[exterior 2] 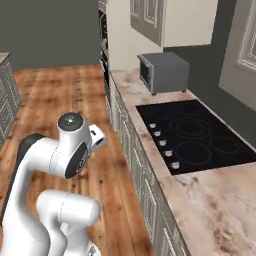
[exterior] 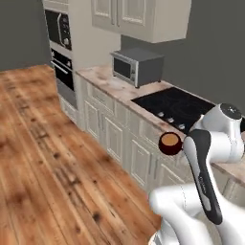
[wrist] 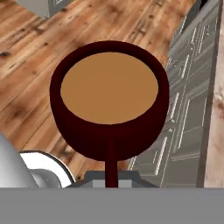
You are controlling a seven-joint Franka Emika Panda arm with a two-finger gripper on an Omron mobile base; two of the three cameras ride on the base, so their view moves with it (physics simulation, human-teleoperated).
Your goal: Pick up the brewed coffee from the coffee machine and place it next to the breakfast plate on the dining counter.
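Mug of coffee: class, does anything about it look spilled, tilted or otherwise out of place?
Nothing spilled: the mug is upright and full. It is off any counter, carried in the air over the wooden floor beside the cabinets.

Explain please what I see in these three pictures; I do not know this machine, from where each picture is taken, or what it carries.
This is a rendered kitchen with a white robot arm on a base that can drive. Two pictures come from cameras on that base, behind the arm to its left and right. The third comes from a camera on the hand, looking along the end effector.

On the marbled counter lie a black cooktop and a grey microwave. Beside it is wooden floor.

The end effector is shut on the handle of a dark maroon mug full of light-brown coffee. The left base view shows the mug in the air in front of the cream cabinets.
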